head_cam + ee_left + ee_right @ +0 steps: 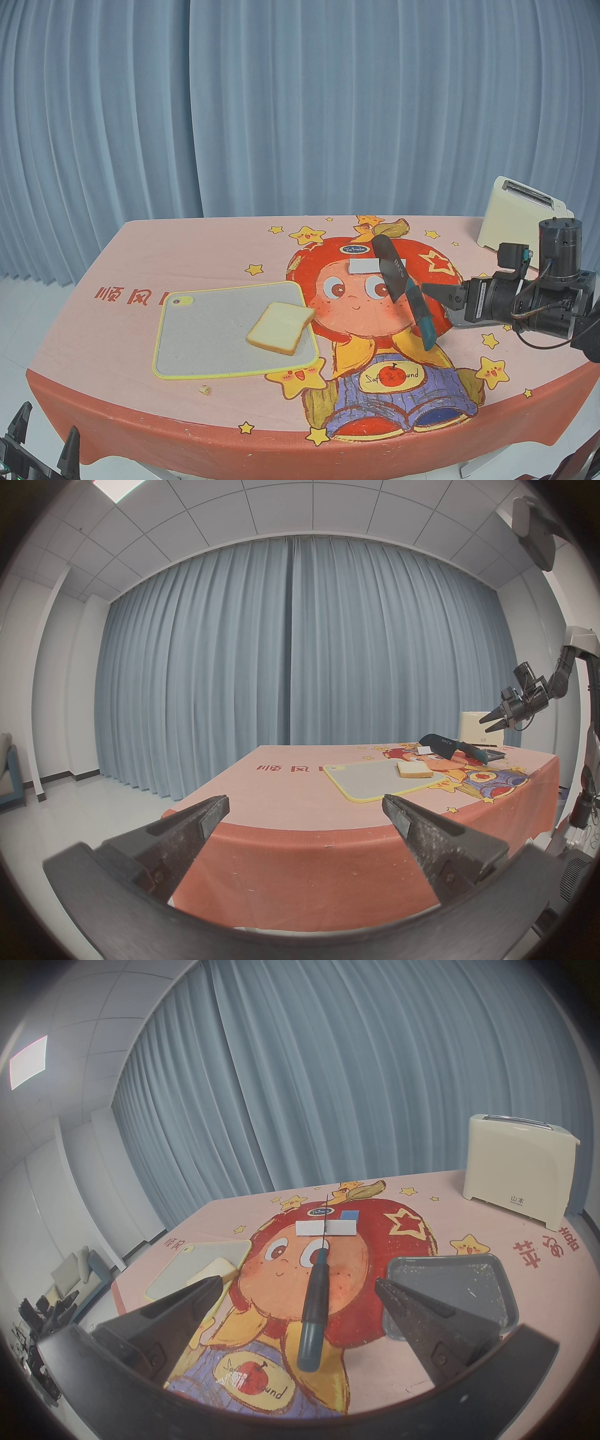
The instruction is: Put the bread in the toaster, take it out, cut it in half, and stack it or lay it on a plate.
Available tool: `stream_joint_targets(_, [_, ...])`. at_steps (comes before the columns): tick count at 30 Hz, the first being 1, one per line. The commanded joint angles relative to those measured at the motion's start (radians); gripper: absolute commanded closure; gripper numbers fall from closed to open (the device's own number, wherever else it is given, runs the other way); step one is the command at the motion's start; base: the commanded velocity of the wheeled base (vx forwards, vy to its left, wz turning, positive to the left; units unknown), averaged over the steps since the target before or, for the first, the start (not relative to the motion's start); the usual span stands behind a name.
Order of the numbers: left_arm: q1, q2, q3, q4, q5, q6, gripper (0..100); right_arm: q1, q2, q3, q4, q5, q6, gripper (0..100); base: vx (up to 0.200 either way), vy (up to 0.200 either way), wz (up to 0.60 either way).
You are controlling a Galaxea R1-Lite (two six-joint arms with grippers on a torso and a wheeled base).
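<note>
A slice of bread [281,327] lies on the right end of a grey, yellow-rimmed cutting board [206,337], its corner overhanging the edge. A knife [403,287] with a black blade and teal handle sits at the table's middle, blade on edge. My right gripper [431,294] hangs open just right of the handle and slightly above it. In the right wrist view the knife [315,1297] lies between the spread fingers, untouched. A cream toaster [519,219] stands at the far right. My left gripper [305,800] is open and holds nothing, low off the table's front left corner.
A grey tray [450,1285] lies under the right arm, in front of the toaster. A small white strip [369,265] sits on the cloth across the knife's blade, showing on both sides of it. A crumb [204,390] lies near the front edge, below the board.
</note>
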Motion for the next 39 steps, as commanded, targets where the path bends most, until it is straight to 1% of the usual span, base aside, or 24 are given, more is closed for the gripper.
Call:
stream_joint_targets(1, [0.0,0.001,0.016,0.0,0.0,0.0,0,-0.001,0.056,-0.072,0.012,-0.001,0.001,0,0.0,0.0,0.0])
stream_joint_targets(2, [0.0,0.0,0.018,0.0,0.0,0.0,0,-0.001,0.059,-0.073,0.012,-0.001,0.001,0,0.0,0.0,0.0])
stream_joint_targets(3, [0.0,0.001,0.018,0.0,0.0,0.0,0,-0.003,0.105,-0.133,0.018,-0.003,0.001,0,0.0,0.0,0.0])
stream_joint_targets(7, [0.0,0.001,0.018,0.0,0.0,0.0,0,-0.003,0.157,-0.179,0.017,-0.003,0.001,0,0.0,0.0,0.0])
stream_joint_targets(18, [0.0,0.001,0.018,0.0,0.0,0.0,0,0.002,0.286,-0.182,-0.003,-0.003,-0.01,0,0.0,0.0,0.0])
stream_joint_targets(39, [0.0,0.0,0.018,0.0,0.0,0.0,0,0.017,0.316,-0.17,-0.002,-0.003,-0.009,0,0.0,0.0,0.0])
